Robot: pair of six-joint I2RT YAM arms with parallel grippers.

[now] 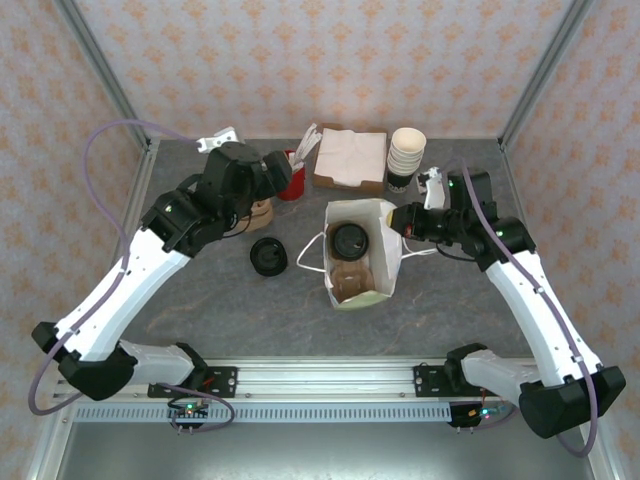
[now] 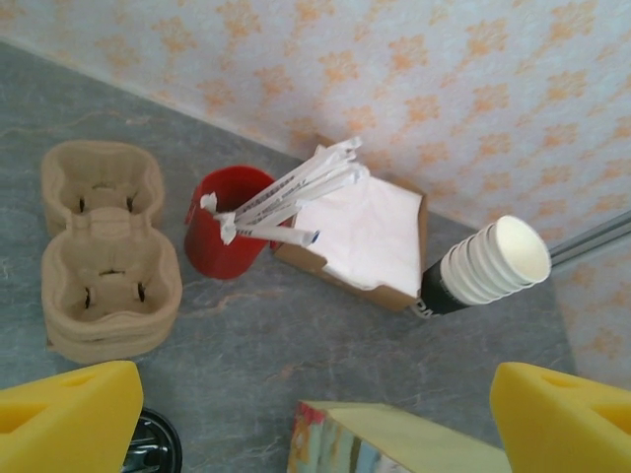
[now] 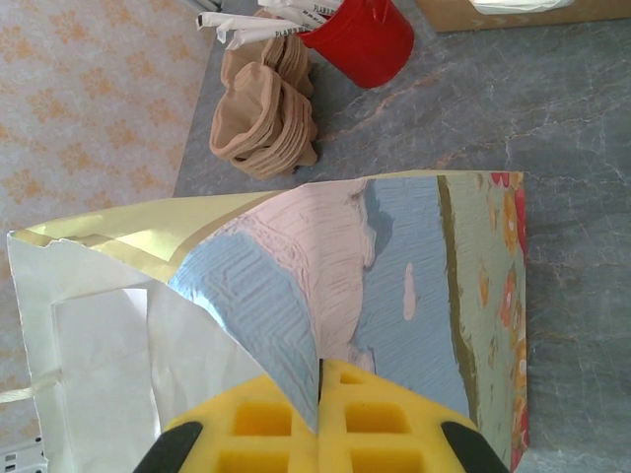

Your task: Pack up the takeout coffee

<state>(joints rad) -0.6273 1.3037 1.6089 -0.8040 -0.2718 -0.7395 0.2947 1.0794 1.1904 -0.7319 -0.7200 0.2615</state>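
The coffee [image 1: 349, 240], a small cup with a round black lid, stands inside the open paper bag [image 1: 385, 250], toward the bag's far end. The bag sits near the middle of the grey worktop [image 1: 200, 300]. The right fingers [image 3: 266, 419] are pressed together on the bag's right rim, with the paper pinched between the yellow pads. The left fingers [image 2: 69, 419] are spread wide apart and hold nothing, hanging above the worktop near a stack of brown cup carriers [image 2: 104, 256]. A loose black lid [image 1: 268, 256] lies just left of the bag. Along the back wall stand a red cup [image 2: 225, 236] of wrapped straws, a box of napkins [image 2: 365, 236] and a stack of paper cups [image 2: 493, 266].
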